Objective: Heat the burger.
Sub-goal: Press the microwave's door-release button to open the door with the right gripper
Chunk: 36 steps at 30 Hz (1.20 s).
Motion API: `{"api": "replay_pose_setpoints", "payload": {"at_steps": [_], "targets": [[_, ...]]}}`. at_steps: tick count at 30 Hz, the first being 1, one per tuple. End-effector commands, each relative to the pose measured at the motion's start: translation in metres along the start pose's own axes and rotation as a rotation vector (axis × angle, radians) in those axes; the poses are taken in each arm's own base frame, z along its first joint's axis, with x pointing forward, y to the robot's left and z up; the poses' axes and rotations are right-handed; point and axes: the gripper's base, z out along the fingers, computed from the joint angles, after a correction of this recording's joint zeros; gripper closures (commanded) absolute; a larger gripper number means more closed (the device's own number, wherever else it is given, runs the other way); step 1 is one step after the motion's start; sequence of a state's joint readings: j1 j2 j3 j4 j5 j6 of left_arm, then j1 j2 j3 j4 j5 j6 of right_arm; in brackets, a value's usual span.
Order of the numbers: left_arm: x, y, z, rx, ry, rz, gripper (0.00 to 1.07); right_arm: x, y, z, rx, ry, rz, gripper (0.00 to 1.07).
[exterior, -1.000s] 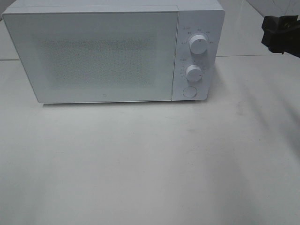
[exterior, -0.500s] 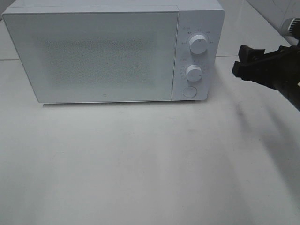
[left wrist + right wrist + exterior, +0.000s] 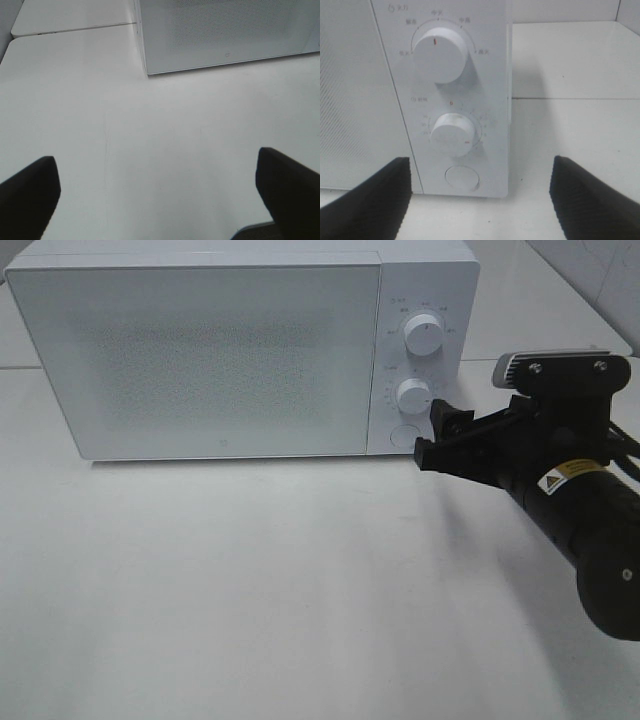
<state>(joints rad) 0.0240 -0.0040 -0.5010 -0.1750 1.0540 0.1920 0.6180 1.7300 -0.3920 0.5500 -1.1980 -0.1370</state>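
Note:
The burger is out of view. A white microwave (image 3: 200, 350) stands at the back of the table with its door closed. My right gripper (image 3: 433, 435) is open, its fingertips just in front of the microwave's control panel, level with the lower knob (image 3: 413, 396) and the round button (image 3: 404, 435). In the right wrist view my right gripper (image 3: 480, 167) frames the upper knob (image 3: 440, 55), the lower knob (image 3: 452, 134) and the button (image 3: 462, 178), with nothing between its fingers. My left gripper (image 3: 157, 170) is open over bare table in front of the microwave (image 3: 225, 30).
The white table (image 3: 250, 590) extends in front of the microwave. A seam between table sections runs behind and to the right of the microwave (image 3: 570, 98). The table's left edge (image 3: 7, 50) shows in the left wrist view.
My right arm has swung in from the upper right edge of the exterior view, down and left to the microwave's control panel. The left gripper view gives no earlier frame.

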Motion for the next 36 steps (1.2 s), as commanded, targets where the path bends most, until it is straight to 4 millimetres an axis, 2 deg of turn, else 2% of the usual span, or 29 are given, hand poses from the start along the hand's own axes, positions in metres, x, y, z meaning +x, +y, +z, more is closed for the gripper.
{"api": "replay_pose_setpoints", "payload": {"at_steps": [1,10,18,19,20,22,23,25,26,28,31,32,34,36], "targets": [[0.001,-0.001,-0.003,0.000,-0.030,0.001,0.06,0.001,0.007,-0.003,0.010,-0.048,0.001,0.31],[0.001,-0.001,-0.003,0.000,-0.030,0.001,0.06,0.013,0.014,-0.002,0.015,-0.010,0.015,0.31],[0.001,-0.001,-0.003,0.000,-0.030,0.001,0.06,0.014,0.014,-0.002,0.013,-0.003,0.207,0.31],[0.001,-0.001,-0.003,0.000,-0.030,0.001,0.06,0.014,0.014,-0.002,0.010,-0.003,0.322,0.31],[0.001,-0.001,-0.003,0.000,-0.030,0.001,0.06,0.014,0.014,-0.002,0.010,-0.003,0.322,0.31],[0.001,-0.001,-0.003,0.000,-0.030,0.001,0.06,0.014,0.014,-0.002,0.010,-0.004,0.540,0.32],[0.001,-0.001,-0.003,0.000,-0.030,0.001,0.06,0.014,0.014,-0.002,0.010,-0.004,0.540,0.32],[0.001,-0.001,-0.003,0.000,-0.030,0.001,0.06,0.014,0.014,-0.002,0.010,-0.003,0.820,0.34],[0.001,-0.001,-0.003,0.000,-0.030,0.001,0.06,0.014,0.014,-0.002,0.010,-0.003,0.820,0.34],[0.001,-0.001,-0.003,0.000,-0.030,0.001,0.06,0.016,0.014,-0.002,0.014,0.007,1.032,0.38],[0.001,-0.001,-0.003,0.000,-0.030,0.001,0.06,0.016,0.014,-0.002,0.016,0.011,1.098,0.39],[0.001,-0.001,-0.003,0.000,-0.030,0.001,0.06,0.017,0.014,-0.002,0.023,0.020,1.207,0.42],[0.001,-0.001,-0.003,0.000,-0.030,0.001,0.06,0.017,0.014,-0.002,0.026,0.019,1.260,0.44],[0.001,-0.001,-0.003,0.000,-0.030,0.001,0.06,0.017,0.014,-0.002,0.030,0.018,1.418,0.53]]}}
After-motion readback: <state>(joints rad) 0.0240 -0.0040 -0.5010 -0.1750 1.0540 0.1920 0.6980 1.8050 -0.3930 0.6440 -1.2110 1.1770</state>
